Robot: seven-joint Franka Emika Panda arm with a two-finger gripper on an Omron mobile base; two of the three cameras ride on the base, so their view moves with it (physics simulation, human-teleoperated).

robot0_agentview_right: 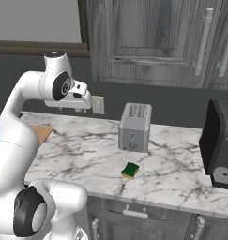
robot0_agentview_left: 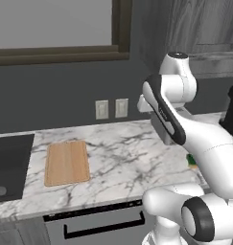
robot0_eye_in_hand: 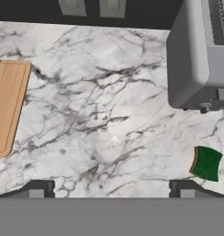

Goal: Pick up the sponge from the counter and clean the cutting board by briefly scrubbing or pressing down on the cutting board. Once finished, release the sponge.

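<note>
Green-topped sponge [robot0_eye_in_hand: 206, 163] lies flat on marble worktop [robot0_eye_in_hand: 109, 129], nothing touching it. In hand view it sits at approx 4 o'clock from frame centre, just above the right fingertip [robot0_eye_in_hand: 187, 190] and slightly outboard of it. From right base view the sponge [robot0_agentview_right: 130, 170] is at approx 6 o'clock of the toaster [robot0_agentview_right: 134, 126], near but apart, towards worktop front edge.

Claw [robot0_eye_in_hand: 111, 191]: wide open, nothing between fingers, held well above worktop, not yet over sponge.

Cutting board [robot0_eye_in_hand: 7, 106]: flat on worktop at 9 o'clock in hand view, well apart from sponge; bare, no obstruction seen. Left base view shows the board [robot0_agentview_left: 66, 162] beside the dark sink basin [robot0_agentview_left: 10, 167].

Handling assessment (judgement): sponge looks small, light, soft; will compress under grip, so moderate squeeze should suffice, low slip risk. Not fragile. Yellow underlayer shows at its edge. Recommend grasp across the short sides, fingers straddling the block mid-length, descending from directly above. Sponge lies rotated rel. to worktop edge, so wrist prob. needs a turn to square up. Toaster is close enough to warrant care w/ finger clearance.

Status: pick not yet made; scrub and release outstanding.
</note>
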